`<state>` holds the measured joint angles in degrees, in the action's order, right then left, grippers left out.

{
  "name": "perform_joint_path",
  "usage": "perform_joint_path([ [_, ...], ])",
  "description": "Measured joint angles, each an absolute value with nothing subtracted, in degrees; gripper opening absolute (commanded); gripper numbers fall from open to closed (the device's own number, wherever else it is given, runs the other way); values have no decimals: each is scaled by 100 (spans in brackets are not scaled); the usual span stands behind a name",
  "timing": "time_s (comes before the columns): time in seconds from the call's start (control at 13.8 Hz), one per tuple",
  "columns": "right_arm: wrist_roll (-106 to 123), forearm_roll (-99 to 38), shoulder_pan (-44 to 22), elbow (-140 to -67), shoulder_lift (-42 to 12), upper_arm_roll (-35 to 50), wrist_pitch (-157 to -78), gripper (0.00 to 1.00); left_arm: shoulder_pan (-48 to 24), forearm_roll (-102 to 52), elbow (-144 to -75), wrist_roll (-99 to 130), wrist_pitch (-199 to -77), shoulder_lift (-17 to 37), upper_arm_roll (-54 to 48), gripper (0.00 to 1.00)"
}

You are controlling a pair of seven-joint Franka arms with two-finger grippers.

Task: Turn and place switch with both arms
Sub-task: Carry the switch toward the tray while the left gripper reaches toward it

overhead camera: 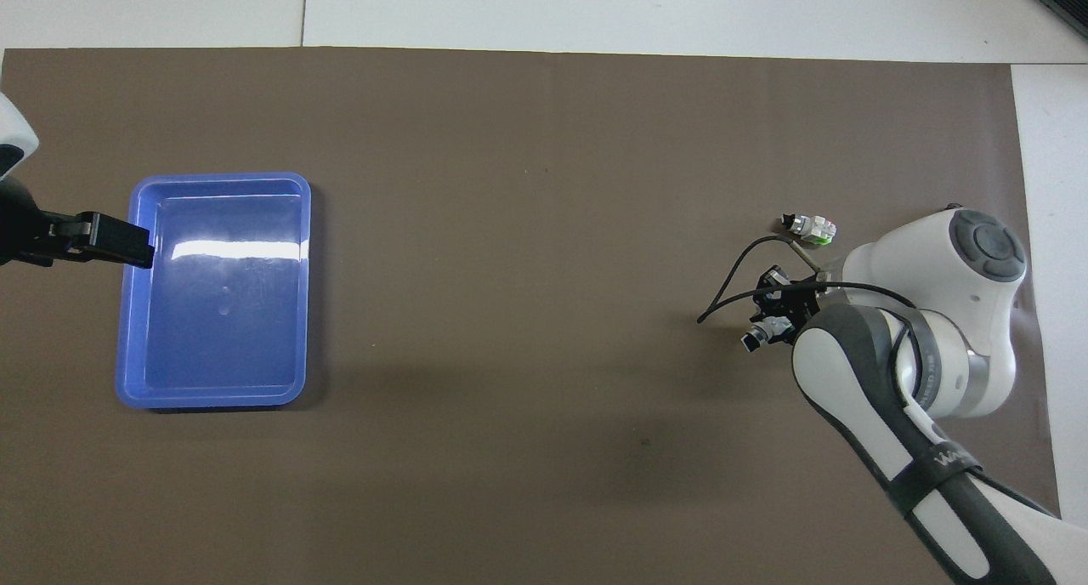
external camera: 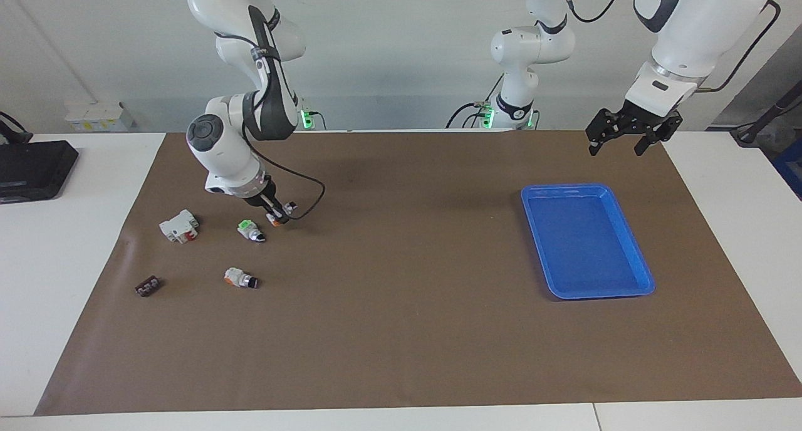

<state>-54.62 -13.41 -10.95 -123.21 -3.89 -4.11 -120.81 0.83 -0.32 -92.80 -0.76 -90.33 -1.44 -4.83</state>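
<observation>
Switch (external camera: 273, 218) is clamped in the right tool (external camera: 279, 216), just beside one green-ended switch (external camera: 251, 230); a second orange-ended switch (external camera: 240, 278) lies near it. Left tool (external camera: 624, 144) waits, fingers apart. Overhead, the held switch sits beside that green-ended one; one tray (overhead camera: 217, 398).

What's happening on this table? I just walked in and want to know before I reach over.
The right gripper is low over the brown mat, shut on the switch, right beside the green-ended switch. The left gripper waits open in the air by the blue tray. A second orange-ended switch, a white block and a small dark part lie on the mat.
</observation>
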Motion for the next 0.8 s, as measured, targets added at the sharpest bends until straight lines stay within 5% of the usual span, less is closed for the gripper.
perform_joint_path([
  [0.58,-7295,-4078,-1573,-10942,-296,184,-11762,0,83,-32,-9281,-76,-9033,-144,-484,100],
  [0.8,-7955,-5371,-1840,-10700,-310,191,-12294,0,60,-32,-9280,-76,-9033,-146,-514,100],
])
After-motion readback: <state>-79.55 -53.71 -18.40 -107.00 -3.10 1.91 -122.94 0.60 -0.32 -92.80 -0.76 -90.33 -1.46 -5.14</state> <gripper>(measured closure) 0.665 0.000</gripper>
